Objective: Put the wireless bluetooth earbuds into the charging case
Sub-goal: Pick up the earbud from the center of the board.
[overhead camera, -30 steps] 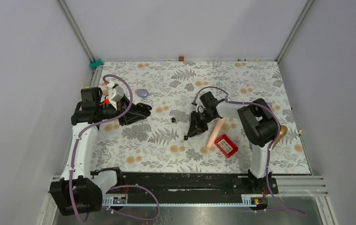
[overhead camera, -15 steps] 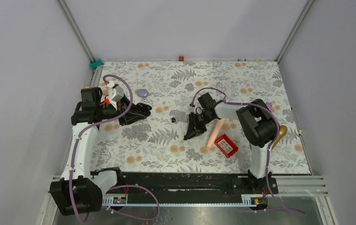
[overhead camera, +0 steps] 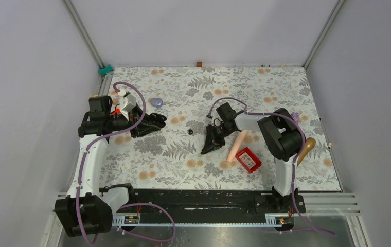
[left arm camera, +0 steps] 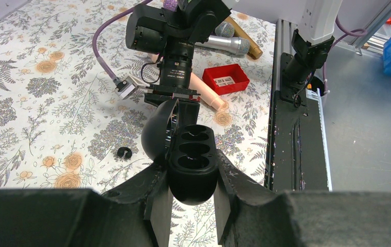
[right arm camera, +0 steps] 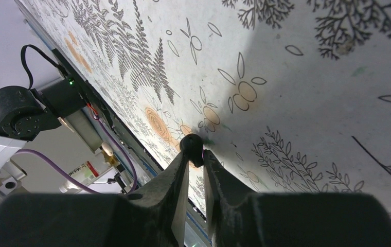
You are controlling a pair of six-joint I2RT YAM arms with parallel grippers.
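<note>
My left gripper (left arm camera: 190, 177) is shut on the charging case (left arm camera: 193, 149), a glossy black oval held above the mat with its lid swung open to the left and its wells showing bare. From above, the case (overhead camera: 158, 119) sits at the left gripper (overhead camera: 152, 122) tips, left of centre. One of the earbuds (right arm camera: 191, 142), a tiny black bud, is pinched at the very tips of my right gripper (right arm camera: 195, 154), close against the floral mat. In the top view these tips (overhead camera: 204, 150) point down-left at mid-table. The other earbud (overhead camera: 190, 132) lies loose between the arms, also visible from the left wrist (left arm camera: 124, 153).
A pink cylinder (overhead camera: 236, 144) and a red box (overhead camera: 248, 159) lie just right of the right gripper. A lavender dome (overhead camera: 156, 102) sits behind the left gripper. A gold-handled microphone (overhead camera: 306, 146) rests near the right edge. The black base rail (overhead camera: 203, 200) runs along the near edge.
The right gripper has shifted slightly left and toward the near edge onto the earbud that lay beside its tips, and its jaws have narrowed on it. The left arm has stayed still.
</note>
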